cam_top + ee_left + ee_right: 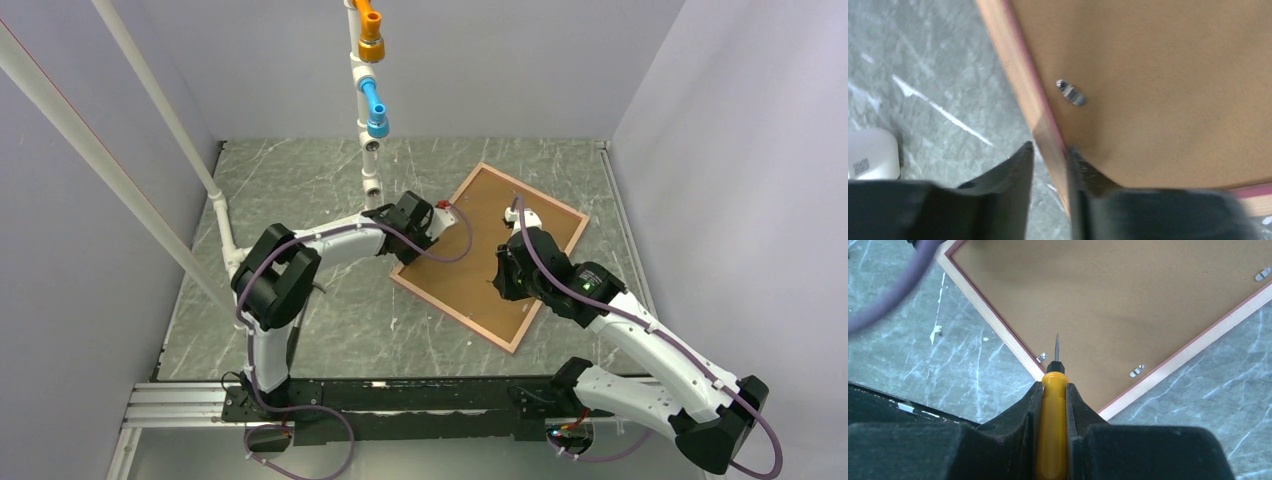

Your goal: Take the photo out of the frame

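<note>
The left gripper [1050, 160] has the wooden side of the frame [1018, 85] between its open fingers, the right gripper [1054, 390] squeezes a yellow screwdriver [1053, 435] whose thin tip pokes out past its fingers over the brown back board [1108, 300], and the photo cannot be seen.

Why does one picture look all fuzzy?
Left wrist view: smeary, so the small metal clip and left gripper's black fingers look soft. Right wrist view: crisp on the yellow-handled screwdriver. Top external view: sharp and evenly lit over the wooden picture frame.
</note>
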Controlling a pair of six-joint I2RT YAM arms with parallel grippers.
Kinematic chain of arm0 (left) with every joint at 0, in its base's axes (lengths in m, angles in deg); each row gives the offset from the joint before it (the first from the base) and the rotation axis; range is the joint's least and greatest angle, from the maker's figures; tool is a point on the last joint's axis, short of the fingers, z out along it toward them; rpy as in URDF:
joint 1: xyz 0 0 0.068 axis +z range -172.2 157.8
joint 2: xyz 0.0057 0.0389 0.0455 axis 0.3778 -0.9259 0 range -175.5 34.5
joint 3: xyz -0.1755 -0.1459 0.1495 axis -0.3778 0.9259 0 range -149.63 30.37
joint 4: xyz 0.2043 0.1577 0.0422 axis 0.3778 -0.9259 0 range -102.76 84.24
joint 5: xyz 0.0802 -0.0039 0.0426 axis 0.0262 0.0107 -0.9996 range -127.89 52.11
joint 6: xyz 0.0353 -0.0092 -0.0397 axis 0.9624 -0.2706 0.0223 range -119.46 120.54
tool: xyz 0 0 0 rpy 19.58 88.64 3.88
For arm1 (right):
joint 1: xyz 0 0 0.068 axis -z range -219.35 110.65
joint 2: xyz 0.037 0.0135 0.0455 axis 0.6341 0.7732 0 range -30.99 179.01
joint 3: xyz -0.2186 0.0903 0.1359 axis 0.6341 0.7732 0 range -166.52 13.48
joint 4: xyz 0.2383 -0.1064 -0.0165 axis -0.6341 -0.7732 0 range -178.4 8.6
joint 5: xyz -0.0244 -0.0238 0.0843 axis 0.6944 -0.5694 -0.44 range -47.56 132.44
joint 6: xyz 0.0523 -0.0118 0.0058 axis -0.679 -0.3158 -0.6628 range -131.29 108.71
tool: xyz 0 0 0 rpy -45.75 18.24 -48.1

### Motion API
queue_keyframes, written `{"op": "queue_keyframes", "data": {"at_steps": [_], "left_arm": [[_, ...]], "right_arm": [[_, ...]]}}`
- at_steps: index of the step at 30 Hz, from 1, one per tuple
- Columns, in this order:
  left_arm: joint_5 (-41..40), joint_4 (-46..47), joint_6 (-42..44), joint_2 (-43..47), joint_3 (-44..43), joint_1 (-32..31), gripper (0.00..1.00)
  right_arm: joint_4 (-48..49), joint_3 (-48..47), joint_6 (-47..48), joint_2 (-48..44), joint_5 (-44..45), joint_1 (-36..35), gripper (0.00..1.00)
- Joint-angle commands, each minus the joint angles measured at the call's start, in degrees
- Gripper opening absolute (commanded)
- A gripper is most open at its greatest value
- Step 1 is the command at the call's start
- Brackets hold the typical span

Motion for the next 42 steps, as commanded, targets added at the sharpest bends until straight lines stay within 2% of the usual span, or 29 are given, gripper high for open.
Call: {"op": "queue_keyframes", "data": {"at_steps": [1,2,3,7,9,12,14,16,20,24,29,35,42], "left_arm": [[0.0,-6.9,-12.8,0.0,-4.2,5.0,0.53],[-0.3,-6.0,-16.2,1.4,-3.1,5.3,0.61],[-1.1,-4.6,-21.2,3.6,-1.1,5.2,0.64],[-9.0,-3.8,-41.9,13.9,6.6,5.1,0.69],[-11.1,-6.9,-57.2,18.7,11.2,5.1,0.71],[-8.9,-7.4,-73.3,24.9,17.2,4.6,0.72],[-5.2,-3.5,-80.8,27.9,21.9,4.1,0.74],[-2.2,-3.1,-90.4,29.1,24.2,3.8,0.75],[1.1,-6.0,-103.7,28.0,24.4,2.3,0.75],[1.1,-6.8,-112.1,24.8,23.3,-0.6,0.78],[3.4,-6.3,-119.7,19.2,22.1,-2.1,0.75],[3.2,-7.4,-122.7,12.2,18.8,-3.0,0.65],[1.8,-11.6,-123.1,6.8,14.4,-4.3,0.65]], "right_arm": [[2.7,0.4,-0.6,-1.3,-0.4,0.2,0.00],[3.0,0.4,-0.5,-1.2,-0.5,0.2,0.00],[3.2,0.5,-0.5,-1.1,-0.7,0.2,0.00],[3.4,0.6,-0.1,-1.0,-0.5,0.2,0.00],[3.5,0.6,0.0,-0.9,-0.4,0.2,0.00],[4.2,0.6,0.1,-0.7,-0.8,0.2,0.00],[4.6,0.7,0.0,-0.6,-1.2,0.2,0.00],[5.0,0.9,0.1,-0.3,-1.6,0.2,0.00],[5.3,1.1,0.1,-0.5,-1.8,0.2,0.00],[5.0,1.1,0.2,-0.9,-1.7,0.2,0.00],[4.7,1.6,0.1,-1.8,-1.3,0.2,0.00],[4.9,2.6,-0.3,-2.2,-1.8,0.2,0.00],[5.1,2.8,-0.3,-2.4,-2.0,0.2,0.00]]}}
